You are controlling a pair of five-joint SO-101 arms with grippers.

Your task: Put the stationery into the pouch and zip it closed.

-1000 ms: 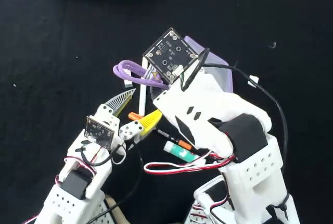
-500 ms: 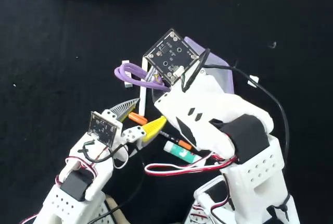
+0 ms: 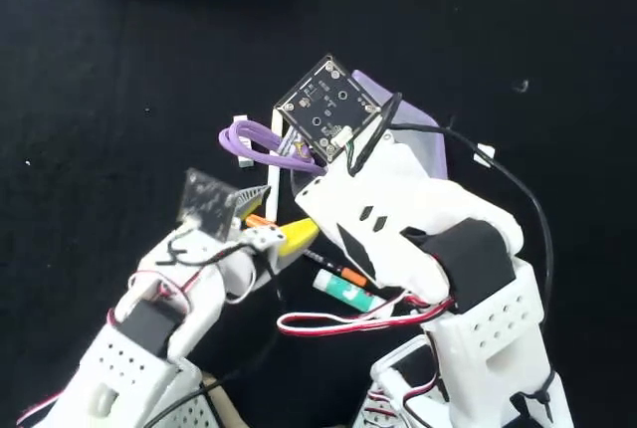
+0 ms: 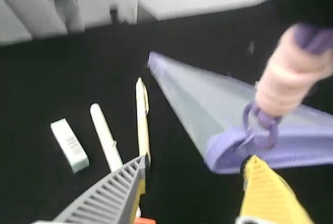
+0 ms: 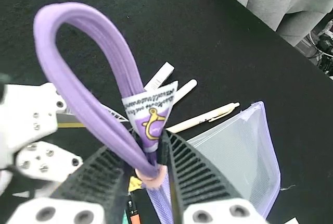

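Observation:
The purple mesh pouch (image 3: 430,137) lies at the table's middle, partly under my right arm. My right gripper (image 5: 150,148) is shut on the pouch's purple strap loop (image 5: 88,73), which sticks out toward the left (image 3: 261,141). My left gripper (image 4: 192,193) is open, its grey finger (image 4: 112,198) and yellow finger (image 4: 265,195) apart just short of the pouch's near end (image 4: 223,120) and its zipper ring (image 4: 260,130). A white pen (image 4: 141,122), a white marker (image 4: 106,138) and a white eraser (image 4: 69,146) lie beside the pouch. An orange marker (image 3: 261,221) lies under the left gripper.
A black pen with an orange band (image 3: 338,271) and a green-and-white tube (image 3: 343,291) lie by the right arm's base. A red and white cable (image 3: 338,321) loops there. A small white scrap (image 3: 485,154) sits right of the pouch. The black table (image 3: 109,100) stretches left and back.
My left gripper has turned almost in place near the pouch, its wrist camera now nearer the white pen. The right arm still holds the strap in place.

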